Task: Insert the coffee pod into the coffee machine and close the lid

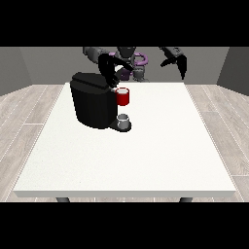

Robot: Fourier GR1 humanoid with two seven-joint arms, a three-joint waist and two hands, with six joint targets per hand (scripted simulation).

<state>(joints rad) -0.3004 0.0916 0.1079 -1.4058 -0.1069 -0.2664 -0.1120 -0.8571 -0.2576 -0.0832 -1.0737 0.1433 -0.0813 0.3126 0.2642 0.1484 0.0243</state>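
A black coffee machine (92, 104) stands on the left half of the white table (160, 146). Its red pod holder (123, 97) sticks out at the right side, open at the top, and a small grey cup (124, 121) sits on the base below it. The hand at the view's left (109, 69) hovers over the machine's top, just up and left of the red holder. The coffee pod's pale top shows in the red holder; the hand does not hold it. The hand at the view's right (178, 60) hangs raised above the table's far edge, open and holding nothing.
The robot's torso (129, 63) stands behind the far edge of the table. Wooden floor surrounds the table on all sides.
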